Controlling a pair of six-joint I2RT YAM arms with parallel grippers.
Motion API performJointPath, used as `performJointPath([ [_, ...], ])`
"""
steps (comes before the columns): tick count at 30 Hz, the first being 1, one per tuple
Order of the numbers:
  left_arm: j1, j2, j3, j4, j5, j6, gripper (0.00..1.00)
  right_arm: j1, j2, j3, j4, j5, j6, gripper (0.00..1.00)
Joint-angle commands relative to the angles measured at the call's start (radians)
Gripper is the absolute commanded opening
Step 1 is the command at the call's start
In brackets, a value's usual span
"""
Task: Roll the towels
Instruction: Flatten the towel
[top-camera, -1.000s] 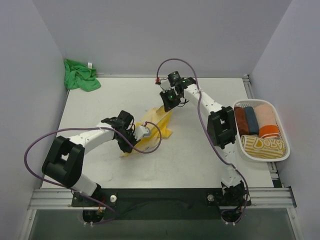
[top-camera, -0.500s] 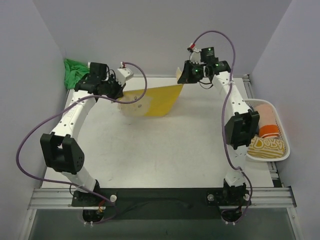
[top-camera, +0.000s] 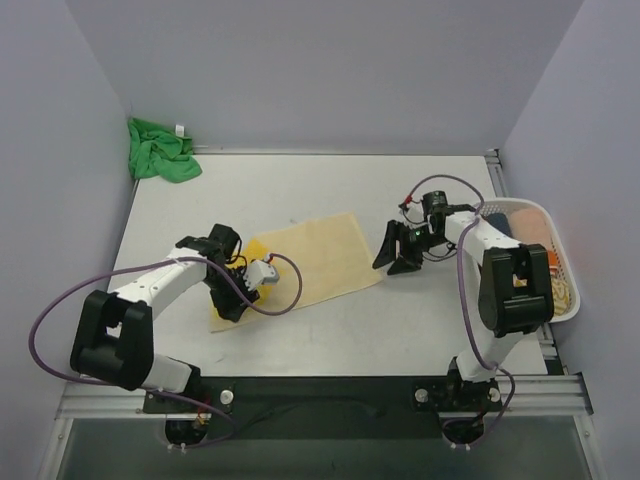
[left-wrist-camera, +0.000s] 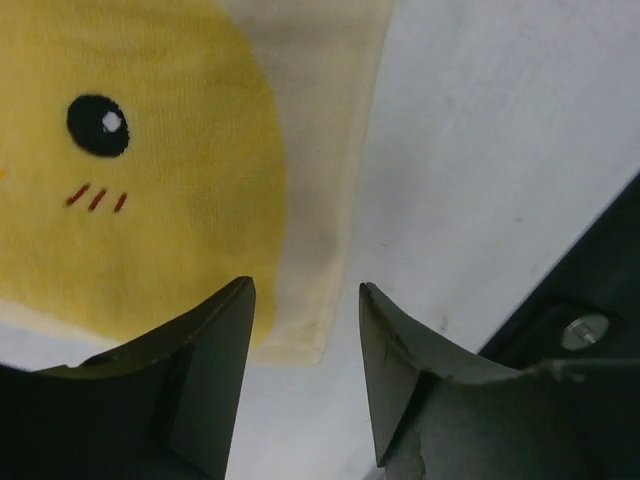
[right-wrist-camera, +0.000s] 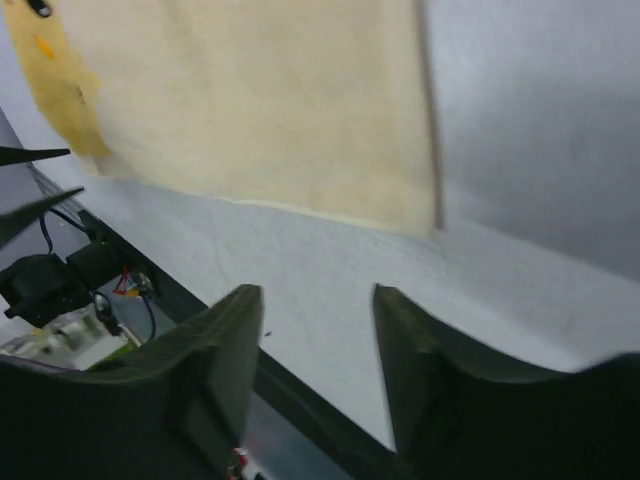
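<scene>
Table (top-camera: 300, 185): yellow towel (top-camera: 312, 256) flat, not rolled; green towel (top-camera: 160, 152) crumpled in corner; left gripper (left-wrist-camera: 305, 300), right gripper (right-wrist-camera: 318, 300) jaws apart, empty.

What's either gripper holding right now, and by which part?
Nothing. Left gripper and right gripper are both open; the yellow towel lies spread on the table, its corner under the left jaws, ungripped.
</scene>
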Motion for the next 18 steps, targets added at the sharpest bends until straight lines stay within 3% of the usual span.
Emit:
performJointPath([
  [1,-0.038,-0.096,-0.011,-0.105,0.041,0.035,0.59,-0.023,-0.186,-0.117,-0.027,-0.008,-0.039,0.57],
  [3,-0.036,-0.121,0.007,-0.126,0.081,0.019,0.65,-0.030,-0.231,-0.131,-0.081,0.004,-0.068,0.67],
  [5,-0.024,-0.149,0.030,-0.154,0.098,-0.009,0.67,-0.043,-0.269,-0.106,-0.124,0.012,-0.114,0.69],
  [9,0.046,-0.147,0.117,-0.145,0.121,-0.067,0.67,-0.044,-0.250,-0.025,-0.129,0.067,-0.166,0.68],
  [14,0.218,0.023,0.228,-0.088,0.103,-0.207,0.65,0.003,-0.066,0.142,-0.130,0.118,-0.180,0.60],
  [18,0.359,0.146,0.297,-0.035,0.065,-0.322,0.61,0.121,0.049,0.219,-0.130,0.191,-0.224,0.54],
])
